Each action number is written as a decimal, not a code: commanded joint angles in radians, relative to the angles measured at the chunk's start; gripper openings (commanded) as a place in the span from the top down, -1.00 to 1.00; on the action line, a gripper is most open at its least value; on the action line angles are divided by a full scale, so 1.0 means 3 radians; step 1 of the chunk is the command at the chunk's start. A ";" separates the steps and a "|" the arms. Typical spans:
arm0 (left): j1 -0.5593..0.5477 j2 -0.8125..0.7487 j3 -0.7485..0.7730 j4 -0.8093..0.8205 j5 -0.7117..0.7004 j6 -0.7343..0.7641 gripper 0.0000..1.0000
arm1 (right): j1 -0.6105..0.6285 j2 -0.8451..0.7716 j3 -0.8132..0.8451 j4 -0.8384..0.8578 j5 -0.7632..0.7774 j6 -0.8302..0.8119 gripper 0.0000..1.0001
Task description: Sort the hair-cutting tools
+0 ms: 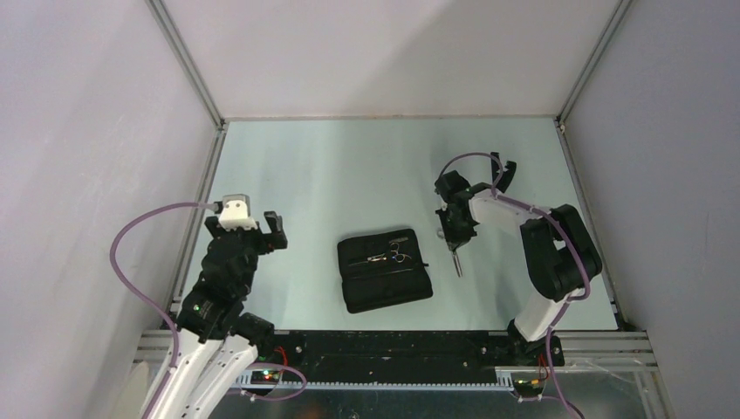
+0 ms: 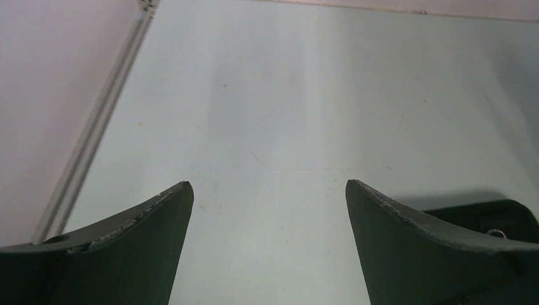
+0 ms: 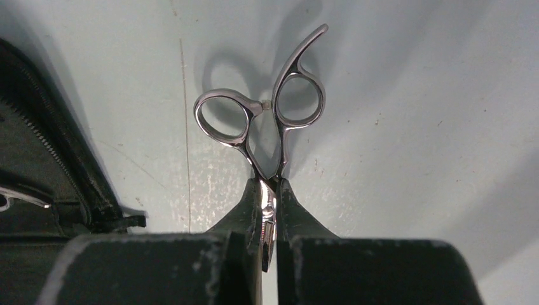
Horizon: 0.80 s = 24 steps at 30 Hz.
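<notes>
My right gripper [image 3: 270, 184] is shut on a pair of slim silver scissors [image 3: 273, 108], pinching them near the pivot. The two ring handles stick out ahead of the fingertips, above the pale table. In the top view these scissors [image 1: 456, 264] poke out below the right gripper [image 1: 453, 237], just right of the black zip case [image 1: 384, 281]. A second pair of silver scissors [image 1: 390, 255] lies on top of that case. My left gripper [image 2: 267, 190] stands wide open over bare table with nothing between its fingers, left of the case [image 2: 502, 213] and well apart from it [image 1: 249, 231].
The case's zip edge [image 3: 44, 146] lies close on the left of the right gripper. Pale walls with aluminium frame rails [image 1: 196, 218] enclose the table on three sides. The arm bases and a black rail [image 1: 384, 345] line the near edge.
</notes>
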 commanded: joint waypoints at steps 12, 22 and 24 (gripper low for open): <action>0.0025 0.0875 0.0536 0.0044 0.1691 -0.1160 -0.98 | 0.0444 -0.1086 0.0352 -0.0014 -0.0152 -0.0943 1.00; -0.0005 0.1612 0.0644 0.0842 0.2900 -0.1774 -0.78 | 0.1097 -0.1392 0.0362 0.0263 -0.0233 -0.1397 1.00; -0.0066 0.1760 0.0672 0.0957 0.3029 -0.1862 -0.78 | 0.1194 -0.1442 0.0366 0.0328 -0.0235 -0.1470 1.00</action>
